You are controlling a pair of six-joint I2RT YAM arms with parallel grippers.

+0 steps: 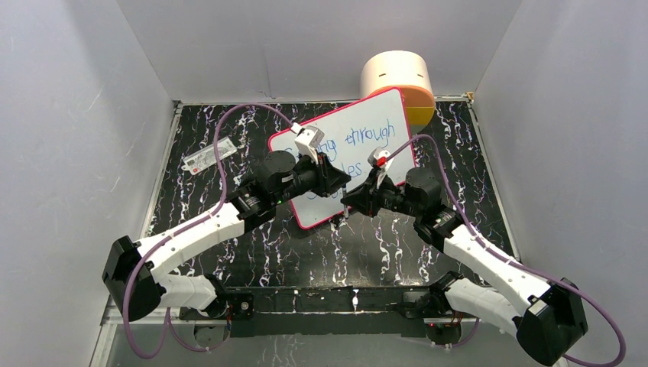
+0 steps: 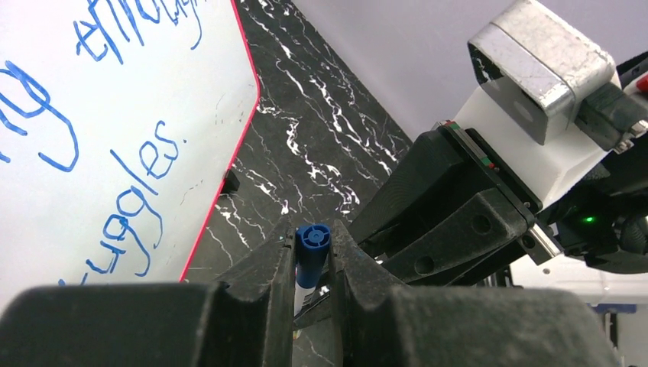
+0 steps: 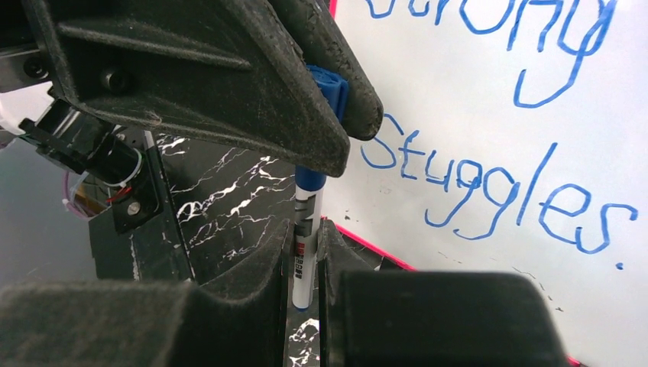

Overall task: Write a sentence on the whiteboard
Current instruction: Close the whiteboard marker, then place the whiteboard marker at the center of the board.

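— What is the left gripper [image 2: 312,256] doing?

— It is pinching the blue cap [image 2: 312,235] of a marker [image 3: 306,222], with both fingers pressing in on the cap's sides and almost no gap between them.

— And the right gripper [image 3: 306,243]?

— It is facing the left one, tip to tip. Its jaws are clamping the marker's white barrel, so the two are holding opposite ends of the same pen. I cannot tell whether the cap is fully seated.

— Where is this happening?

— Both arms are reaching in from the near edge and meeting just over the whiteboard's near side.

— Where is the whiteboard [image 1: 315,212] lying?

— It is lying on the black marbled table [image 1: 382,245], turned at an angle and towards the back right. The sentence [image 3: 489,195] is showing in blue, with "through" on the upper line and "Stuggles." below it.

— What else is sitting around it?

— A cream and orange cylinder [image 1: 397,76] is standing at the board's far corner. A small packet [image 1: 210,155] is lying well apart on the left.
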